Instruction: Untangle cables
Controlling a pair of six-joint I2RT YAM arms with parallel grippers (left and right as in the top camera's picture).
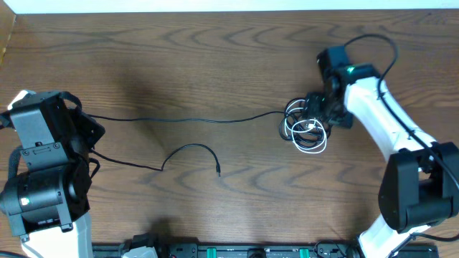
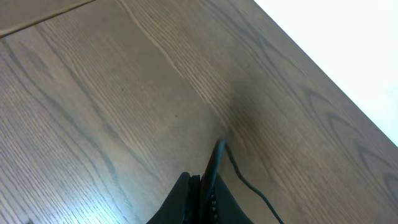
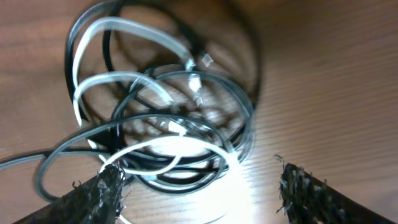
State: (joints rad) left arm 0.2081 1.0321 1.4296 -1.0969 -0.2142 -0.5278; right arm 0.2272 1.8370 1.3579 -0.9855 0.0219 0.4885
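The cables lie in two places. A tangle (image 1: 304, 129) of black and white loops rests on the table at the right, filling the right wrist view as coils (image 3: 168, 118). My right gripper (image 1: 320, 113) hovers over its right side, open, its fingers (image 3: 107, 194) spread wide around the lower loops (image 3: 205, 186). One long black cable (image 1: 193, 120) runs from the tangle leftward to my left arm. My left gripper (image 2: 202, 182) is shut partway along that black cable, which sticks out past the fingertips. In the overhead view the arm hides that gripper.
The free end of the long black cable (image 1: 190, 148) arcs across the middle of the wooden table (image 1: 215, 57), ending in a small plug (image 1: 218, 172). The table's far edge (image 2: 323, 56) meets a white surface. Equipment lines the near edge (image 1: 229, 251).
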